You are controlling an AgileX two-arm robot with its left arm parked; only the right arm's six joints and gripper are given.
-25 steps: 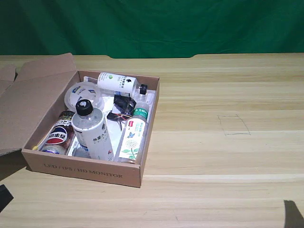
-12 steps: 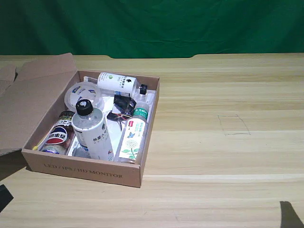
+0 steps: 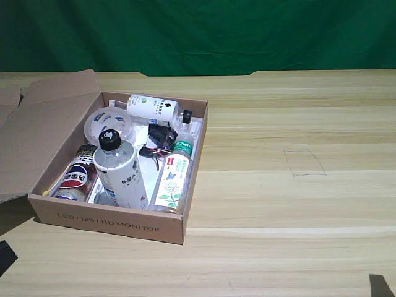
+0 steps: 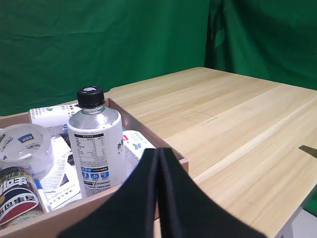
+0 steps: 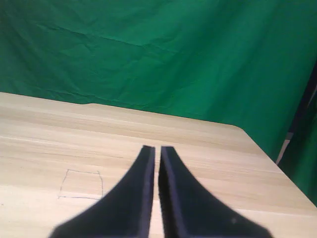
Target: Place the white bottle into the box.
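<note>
The white bottle (image 3: 121,171) with its black cap stands upright inside the box (image 3: 111,223), near the front wall; the left wrist view also shows the bottle (image 4: 94,146) behind the box wall (image 4: 147,130). My right gripper (image 5: 156,148) is shut with nothing between its black fingers, over bare table far from the box. Only a dark tip of it (image 3: 382,285) shows in the exterior view's lower right corner.
The box also holds a smaller white bottle (image 3: 151,107), a green-capped clear bottle (image 3: 174,176), a tape roll (image 3: 109,124) and a cola can (image 3: 75,176). A pencilled square (image 3: 304,163) marks the table. The parked left gripper (image 4: 158,198) fills the left wrist view's foreground.
The right gripper's dark tip has drawn back toward the exterior view's lower right corner, showing less than before. The bottle and box have not moved.
</note>
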